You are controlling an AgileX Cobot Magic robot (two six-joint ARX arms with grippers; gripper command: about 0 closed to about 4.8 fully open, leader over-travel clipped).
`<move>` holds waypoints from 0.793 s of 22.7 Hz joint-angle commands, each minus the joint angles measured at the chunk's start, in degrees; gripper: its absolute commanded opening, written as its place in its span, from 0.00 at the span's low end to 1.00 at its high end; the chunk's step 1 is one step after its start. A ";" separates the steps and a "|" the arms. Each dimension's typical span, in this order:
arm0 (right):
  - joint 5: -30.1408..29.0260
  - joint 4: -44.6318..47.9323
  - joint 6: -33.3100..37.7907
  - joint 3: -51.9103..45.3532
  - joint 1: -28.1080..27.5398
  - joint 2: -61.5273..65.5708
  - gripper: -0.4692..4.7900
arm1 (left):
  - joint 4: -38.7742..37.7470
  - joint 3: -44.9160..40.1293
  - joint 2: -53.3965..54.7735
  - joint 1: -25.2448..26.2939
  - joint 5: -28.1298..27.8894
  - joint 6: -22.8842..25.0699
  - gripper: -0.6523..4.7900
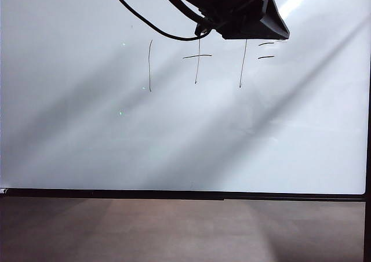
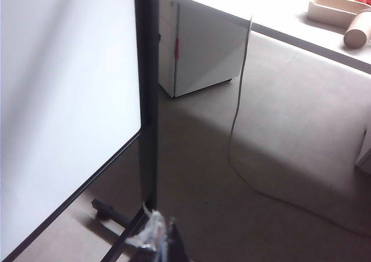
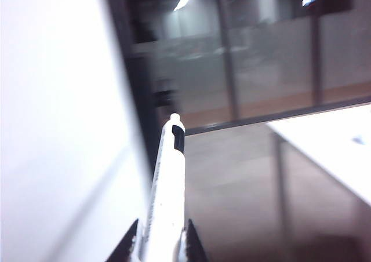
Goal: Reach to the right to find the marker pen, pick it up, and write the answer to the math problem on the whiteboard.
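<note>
The right gripper (image 3: 162, 239) is clamped on the marker pen (image 3: 165, 186), whose pale barrel juts out past the fingers beside the whiteboard (image 1: 87, 134). In the exterior view the black arm (image 1: 232, 7) hangs over the board's top, partly covering the math problem (image 1: 200, 62) (one plus one equals). The left gripper (image 2: 165, 244) sits by the board's black side edge; its opening cannot be judged

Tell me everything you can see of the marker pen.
The marker pen is a slim, pale grey-white barrel, plastic by its look, with a dark slot near its small rounded end. The right pincer is shut on its lower part, a dark finger pressing each side. It points away from the wrist camera, slightly tilted, beside the whiteboard edge, and touches nothing else in view. The exterior view does not show it.
</note>
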 commanded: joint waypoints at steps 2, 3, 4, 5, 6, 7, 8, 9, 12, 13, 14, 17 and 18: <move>1.31 -7.13 1.31 0.22 9.88 -8.41 0.08 | 0.57 0.24 -0.28 -0.07 0.09 0.24 0.11; 2.08 -7.72 1.38 0.22 11.47 -9.05 0.08 | 0.57 0.24 -0.28 -0.07 0.07 0.24 0.11; 4.09 -8.28 1.27 0.24 14.91 -9.90 0.08 | 0.57 0.24 -0.28 -0.07 0.07 0.22 0.11; 4.92 -8.33 1.29 0.22 16.66 -10.25 0.08 | 0.55 0.24 -0.28 -0.07 0.04 0.24 0.11; 5.22 -8.57 1.33 0.22 19.45 -10.38 0.08 | 0.57 0.24 -0.28 -0.07 0.07 0.24 0.11; 5.22 -8.83 1.36 0.22 20.57 -10.36 0.08 | 0.57 0.24 -0.28 -0.07 0.07 0.22 0.11; 5.97 -10.14 1.16 0.22 22.86 -10.32 0.08 | 0.55 0.24 -0.28 -0.07 0.09 0.24 0.11; 6.62 -10.95 1.14 0.22 23.76 -10.25 0.08 | 0.55 0.24 -0.28 -0.07 0.09 0.22 0.11; 12.68 -13.66 1.14 0.22 27.23 -7.50 0.08 | 0.83 0.24 -0.31 0.04 -0.15 0.24 0.11; 12.66 -13.38 1.18 0.22 27.36 -6.64 0.08 | 1.33 0.24 -0.37 0.28 -0.24 0.24 0.11; 12.20 -11.61 1.20 0.22 27.65 -4.20 0.08 | 3.74 0.24 -0.57 1.55 -0.17 0.24 0.11; 10.12 -6.47 1.64 0.26 28.74 0.94 0.08 | 10.34 0.24 -0.57 3.69 -0.87 0.24 0.11; 10.12 -4.57 1.62 0.26 29.55 3.21 0.08 | 13.03 0.24 -0.57 4.83 -3.30 0.24 0.11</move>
